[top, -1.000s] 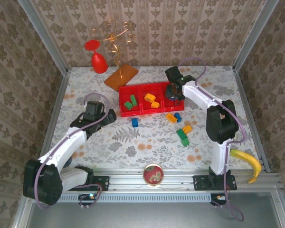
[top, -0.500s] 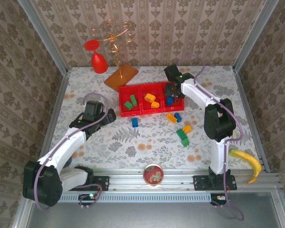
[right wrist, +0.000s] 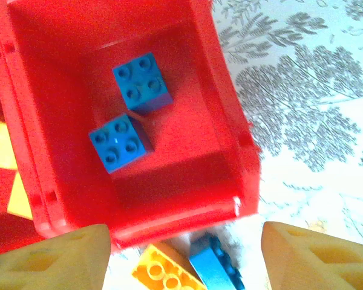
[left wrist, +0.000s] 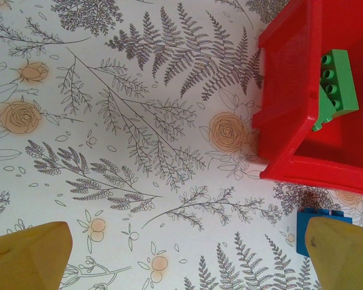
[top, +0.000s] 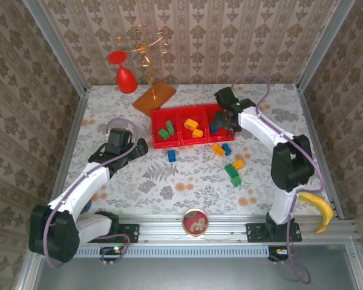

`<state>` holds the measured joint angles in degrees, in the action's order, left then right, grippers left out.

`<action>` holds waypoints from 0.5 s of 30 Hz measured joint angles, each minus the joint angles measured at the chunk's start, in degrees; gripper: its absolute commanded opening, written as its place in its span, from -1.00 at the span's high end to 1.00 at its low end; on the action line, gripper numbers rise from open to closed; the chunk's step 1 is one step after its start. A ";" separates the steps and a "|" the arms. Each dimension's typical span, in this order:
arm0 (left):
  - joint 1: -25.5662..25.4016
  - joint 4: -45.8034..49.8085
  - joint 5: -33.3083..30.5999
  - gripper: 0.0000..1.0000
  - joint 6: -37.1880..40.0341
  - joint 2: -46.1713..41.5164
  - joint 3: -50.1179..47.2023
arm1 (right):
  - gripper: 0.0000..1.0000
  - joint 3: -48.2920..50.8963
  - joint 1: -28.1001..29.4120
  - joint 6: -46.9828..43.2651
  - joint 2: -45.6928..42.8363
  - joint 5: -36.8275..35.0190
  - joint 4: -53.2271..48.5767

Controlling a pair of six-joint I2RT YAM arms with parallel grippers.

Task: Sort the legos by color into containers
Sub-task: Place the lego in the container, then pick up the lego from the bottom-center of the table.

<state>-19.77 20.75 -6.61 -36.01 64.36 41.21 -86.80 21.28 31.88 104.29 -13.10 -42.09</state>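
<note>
The red tray has three compartments: green legos on the left, orange ones in the middle, blue ones on the right. My right gripper hangs open over the right compartment's near rim. Inside that compartment lie two blue bricks. Below the right gripper, on the table, an orange brick touches a blue brick. My left gripper is open and empty above the table, left of the tray corner, near a loose blue brick.
Loose legos lie in front of the tray: blue, orange and green. A red goblet, a wire stand and an orange-brown board stand at the back. A banana lies at the right front, and a round tin rests on the rail.
My right gripper has drawn back toward the near rim of the right compartment and swung right; blue bricks now show inside it. The left arm has not moved.
</note>
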 measured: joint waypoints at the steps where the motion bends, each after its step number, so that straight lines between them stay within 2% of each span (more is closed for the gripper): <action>1: 0.00 0.00 0.00 -1.00 0.00 0.00 0.00 | -0.42 1.79 0.07 0.20 -1.92 -0.04 0.04; 15: 0.00 -0.68 0.24 -1.00 -0.02 -0.13 -0.22 | -0.65 27.50 2.73 5.44 -27.54 -0.46 -2.43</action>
<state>-19.77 20.08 -6.37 -36.03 64.23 40.99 -59.31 24.01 37.32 76.75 -13.56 -44.51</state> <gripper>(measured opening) 0.999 0.802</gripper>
